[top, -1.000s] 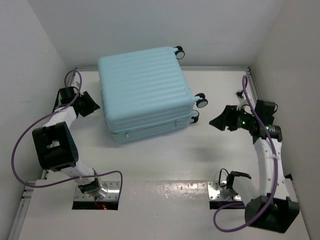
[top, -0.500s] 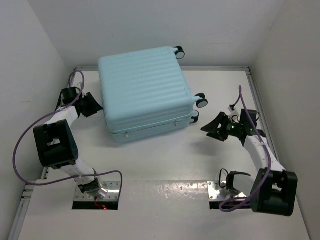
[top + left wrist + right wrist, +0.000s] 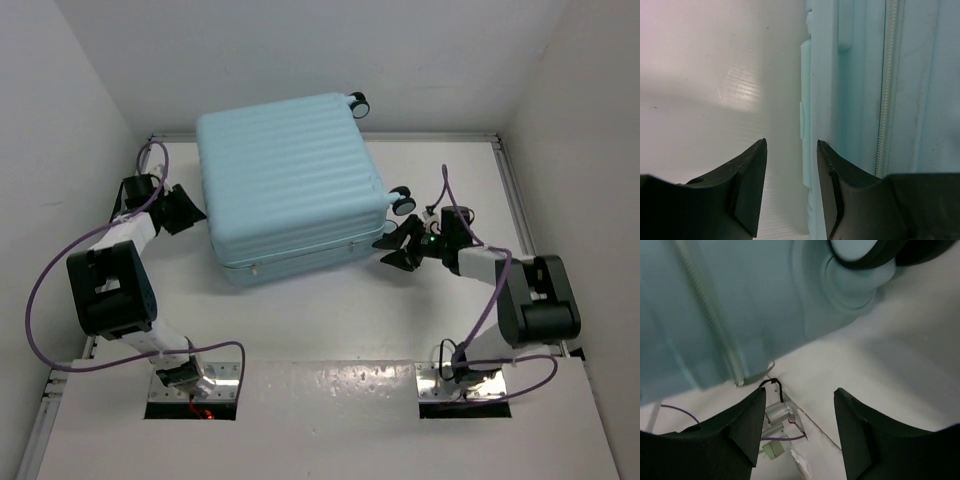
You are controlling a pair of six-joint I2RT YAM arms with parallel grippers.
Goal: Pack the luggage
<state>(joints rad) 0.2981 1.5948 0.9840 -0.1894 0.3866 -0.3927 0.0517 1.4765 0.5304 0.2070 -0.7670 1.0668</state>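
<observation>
**Right gripper (image 3: 388, 252) open beside the wheel corner of the luggage (image 3: 290, 180)**

Your right gripper has its jaws spread and holds nothing. In the overhead view it sits right of centre, just beside the lower right corner of the case, below a wheel (image 3: 403, 201). The luggage lies shut and flat on the table (image 3: 330, 320), filling the upper centre of that frame. Its long axis seems to run left to right, with the wheels at the right end. In the right wrist view the shell fills the upper left, and the zipper (image 3: 710, 315) slants down to what looks like a pull tab (image 3: 754, 374), just above and left of the gap between the jaws. Your left gripper (image 3: 195, 214) is open and empty, at the case's left edge, middle left of the overhead frame. Both arms are close, but the right looks nearer the zip pull, so expect the unzipping to start there, the case lying up and left of its jaws
</observation>
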